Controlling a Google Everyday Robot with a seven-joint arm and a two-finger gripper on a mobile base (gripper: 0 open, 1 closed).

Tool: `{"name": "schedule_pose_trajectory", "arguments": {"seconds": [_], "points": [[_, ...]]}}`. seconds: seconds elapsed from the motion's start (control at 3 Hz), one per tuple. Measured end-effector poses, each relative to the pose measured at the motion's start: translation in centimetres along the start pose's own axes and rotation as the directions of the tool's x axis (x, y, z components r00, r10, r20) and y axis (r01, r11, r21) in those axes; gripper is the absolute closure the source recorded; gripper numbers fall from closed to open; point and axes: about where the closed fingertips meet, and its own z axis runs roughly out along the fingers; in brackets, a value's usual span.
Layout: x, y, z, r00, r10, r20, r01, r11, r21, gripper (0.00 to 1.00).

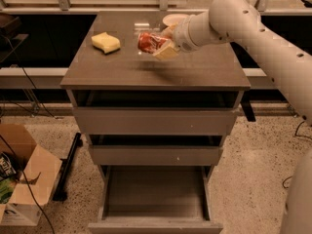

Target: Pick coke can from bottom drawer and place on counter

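Currently, the white arm's two-finger gripper (160, 43) is sitting in the upper middle of the frame, over the rear part of the glossy grey-brown counter (195, 72). Its tan fingers (166, 52) are opening around the small red coke can (147, 41), which is lying tilted on its side between them. The can is appearing to hang just above the counter surface rather than resting on it. To its left, a yellow sponge (106, 42) is lying on the counter, apart from the can. At the bottom centre of the frame, the deep grey bottom drawer (155, 226) is standing pulled open, its plain interior showing. A brown cardboard box (30, 182) is sitting on the floor at lower left.
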Motion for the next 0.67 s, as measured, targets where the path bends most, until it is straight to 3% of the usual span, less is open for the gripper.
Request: {"name": "schedule_pose_trajectory", "arguments": {"seconds": [0.67], "points": [[5.0,-1.8,0.7,0.987,0.133,-0.090,-0.131,0.9912,0.018,0.01]]}}
